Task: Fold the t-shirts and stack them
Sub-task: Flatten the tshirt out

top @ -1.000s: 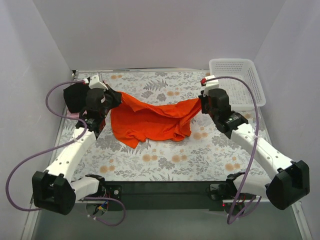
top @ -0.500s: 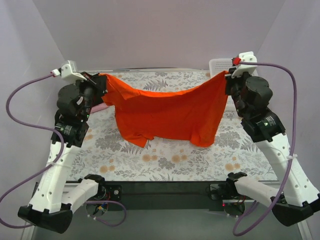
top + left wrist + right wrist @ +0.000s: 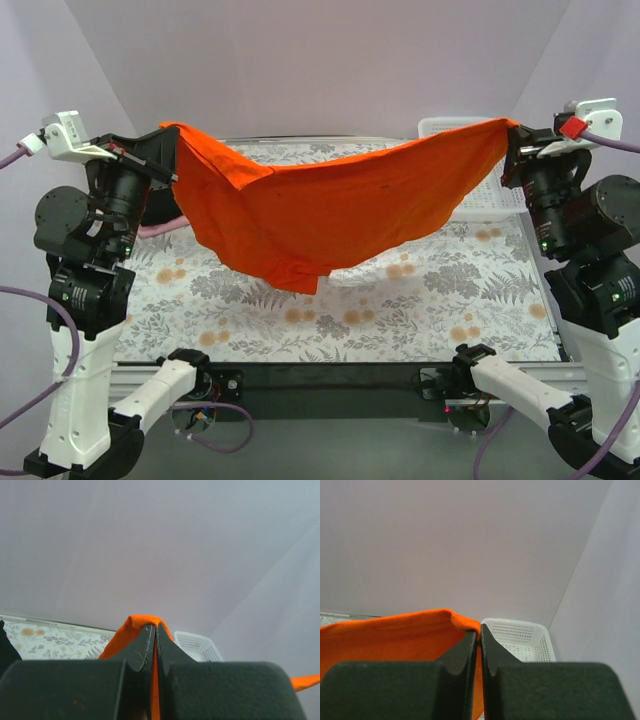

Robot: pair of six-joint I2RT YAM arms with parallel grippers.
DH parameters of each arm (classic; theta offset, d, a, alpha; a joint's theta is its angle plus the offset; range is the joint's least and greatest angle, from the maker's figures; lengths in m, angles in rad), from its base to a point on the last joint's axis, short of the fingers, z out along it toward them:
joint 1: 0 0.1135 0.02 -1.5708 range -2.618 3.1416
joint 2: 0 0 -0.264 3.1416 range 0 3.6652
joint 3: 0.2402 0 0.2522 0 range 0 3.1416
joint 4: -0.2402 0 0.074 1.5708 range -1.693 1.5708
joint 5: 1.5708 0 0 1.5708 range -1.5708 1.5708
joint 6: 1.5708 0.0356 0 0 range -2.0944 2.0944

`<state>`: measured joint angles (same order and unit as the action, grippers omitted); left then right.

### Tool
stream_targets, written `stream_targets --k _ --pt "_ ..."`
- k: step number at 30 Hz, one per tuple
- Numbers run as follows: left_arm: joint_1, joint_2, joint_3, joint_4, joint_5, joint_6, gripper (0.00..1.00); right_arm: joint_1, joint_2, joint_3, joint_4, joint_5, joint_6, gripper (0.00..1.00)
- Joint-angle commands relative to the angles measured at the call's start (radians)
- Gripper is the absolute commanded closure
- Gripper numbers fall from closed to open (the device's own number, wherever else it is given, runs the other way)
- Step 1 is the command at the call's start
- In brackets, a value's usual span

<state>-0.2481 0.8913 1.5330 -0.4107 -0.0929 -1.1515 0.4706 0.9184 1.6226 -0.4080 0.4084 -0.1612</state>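
The bright orange t-shirt (image 3: 340, 215) hangs spread in the air above the floral table (image 3: 400, 320), sagging in the middle, with its lowest fold near the table's centre. My left gripper (image 3: 172, 132) is shut on its upper left corner, and my right gripper (image 3: 510, 130) is shut on its upper right corner. In the left wrist view the closed gripper (image 3: 156, 626) pinches orange cloth (image 3: 137, 625). In the right wrist view the closed gripper (image 3: 480, 627) pinches orange cloth (image 3: 390, 635). A strip of pale pink t-shirt (image 3: 155, 229) lies at the table's left. The black t-shirt is not clearly visible.
A white mesh basket (image 3: 450, 127) stands at the back right corner, partly behind the shirt; it also shows in the left wrist view (image 3: 195, 645) and the right wrist view (image 3: 520, 637). Pale walls enclose the table on three sides.
Both arms have risen and spread apart, lifting the orange t-shirt off the table and stretching it out between them. It now hangs fully in the air.
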Motion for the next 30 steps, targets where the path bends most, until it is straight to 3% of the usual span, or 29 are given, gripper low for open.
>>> stream_targets --k 1,10,21,28,30 --pt "0.003 -0.015 0.068 -0.046 0.044 0.016 1.0 -0.004 -0.019 0.037 -0.006 -0.025 -0.008 0.99" --pt "0.001 -0.019 0.11 -0.062 0.123 0.004 1.0 -0.006 -0.043 0.048 -0.02 -0.109 0.015 0.99" --pt "0.006 0.291 0.048 0.012 0.075 0.033 1.0 -0.016 0.232 0.006 0.066 -0.129 0.011 0.99" --pt "0.108 0.635 0.33 0.001 0.202 0.039 1.0 -0.122 0.479 0.167 0.129 -0.295 0.046 0.99" --pt "0.128 0.786 0.552 -0.052 0.232 0.042 1.0 -0.163 0.572 0.268 0.144 -0.315 0.057 0.99"
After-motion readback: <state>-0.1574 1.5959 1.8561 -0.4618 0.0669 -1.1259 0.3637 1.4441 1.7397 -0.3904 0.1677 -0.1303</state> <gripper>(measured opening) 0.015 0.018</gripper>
